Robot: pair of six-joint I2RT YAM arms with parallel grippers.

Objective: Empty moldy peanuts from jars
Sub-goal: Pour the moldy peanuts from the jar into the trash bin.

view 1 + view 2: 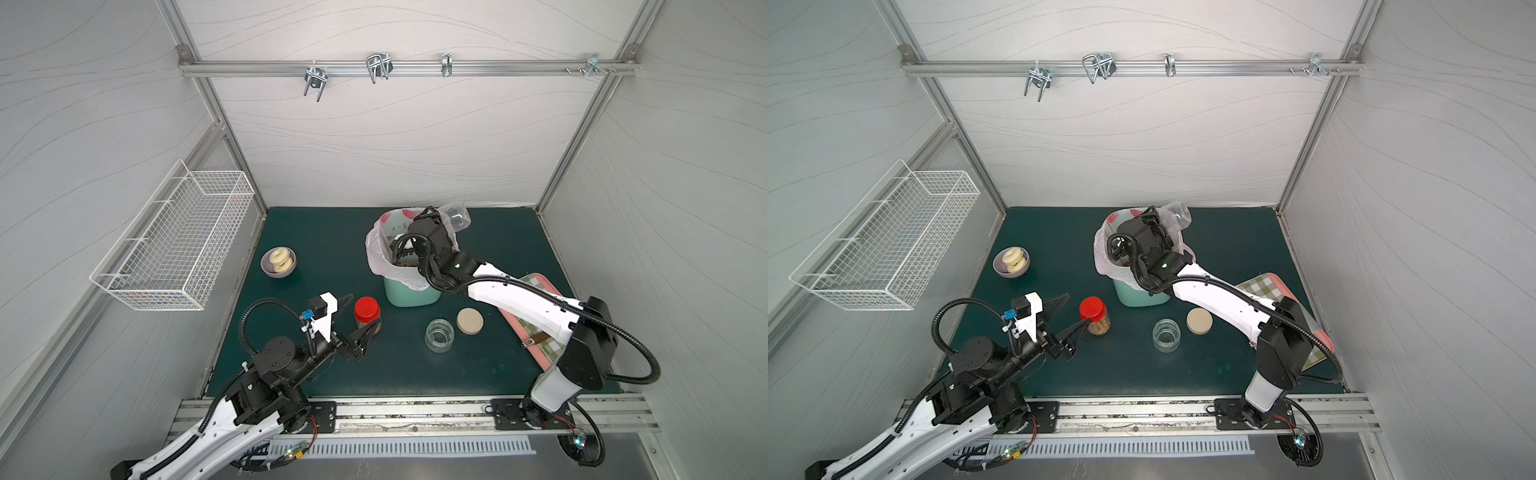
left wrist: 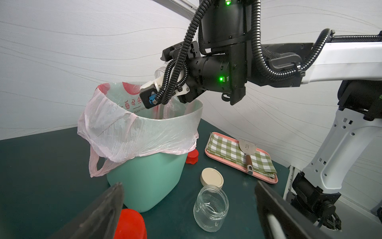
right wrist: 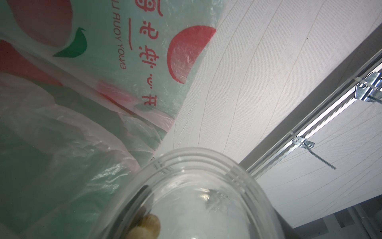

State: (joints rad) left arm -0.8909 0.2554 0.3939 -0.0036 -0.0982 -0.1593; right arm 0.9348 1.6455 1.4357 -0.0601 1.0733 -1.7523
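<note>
The right gripper [image 1: 437,219] is clamped on a lidless clear jar [image 1: 456,215], held tilted above the bin [image 1: 411,296]. One end of the jar sticks out past the fingers toward the back wall. In the right wrist view the jar's threaded rim fills the lower part and a few peanuts [image 3: 149,225] lie inside it (which way the mouth points I cannot tell). Directly below this gripper the bag [image 1: 376,249] lines the bin. Brownish bits show deep inside it in both top views, too small to name.

The left gripper [image 1: 1079,308] stands wide open and holds nothing. A red-lid jar [image 1: 1093,309] stands upright between its fingertips, close to one finger [image 1: 1077,332]. In a top view that fingertip looks to touch the lid's edge, though I cannot be sure. Peanuts show through this jar's wall below the lid.

Beyond the left gripper's tips, toward the right arm, an empty squat jar [image 1: 439,334] stands open with its beige lid [image 1: 470,321] just beside it. Farther ahead of that gripper, past the bin, a loose red lid [image 2: 192,156] lies on the mat [image 1: 316,232]. There too a tray [image 2: 266,179] carries a check cloth [image 2: 227,150] and a spatula [image 2: 247,148]. Well off to the left gripper's outer side, a bowl [image 1: 264,266] holds two pastry rings.
</note>
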